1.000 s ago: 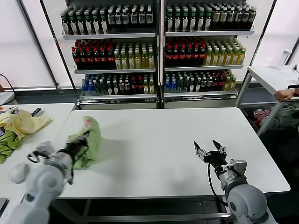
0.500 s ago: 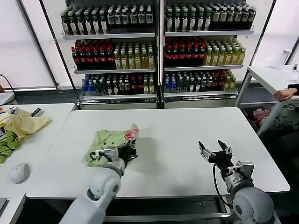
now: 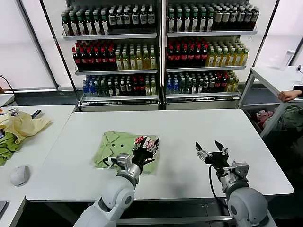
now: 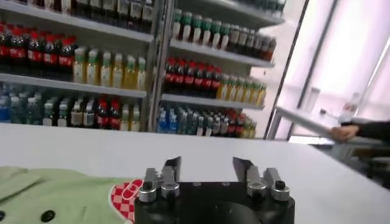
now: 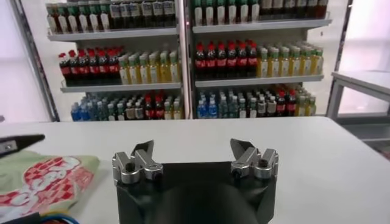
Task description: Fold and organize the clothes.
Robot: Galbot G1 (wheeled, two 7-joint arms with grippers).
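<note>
The light green polo shirt [image 3: 116, 147] lies flat on the white table [image 3: 189, 127], left of centre, its red-and-white logo [image 3: 141, 140] facing up at its right end. My left gripper [image 3: 147, 147] is open and empty, well above the shirt's right edge beside the logo. The left wrist view shows the shirt [image 4: 55, 195], dark buttons and logo [image 4: 125, 192] beside the open gripper [image 4: 207, 167]. My right gripper [image 3: 209, 150] is open and empty over bare table to the right. The right wrist view [image 5: 190, 151] shows the shirt's logo [image 5: 46, 179] off to one side.
A side table [image 3: 38, 142] on the left holds a pale yellow garment [image 3: 21, 124], a darker green cloth [image 3: 7, 146] and a white mouse-like object [image 3: 20, 175]. Drink shelves [image 3: 161, 47] stand behind. Another table [image 3: 272, 78] and a person's hand [image 3: 289, 95] are at far right.
My left arm swung right across the table, carrying the shirt from the left edge toward the centre, then opened and let it go. My right gripper barely shifted.
</note>
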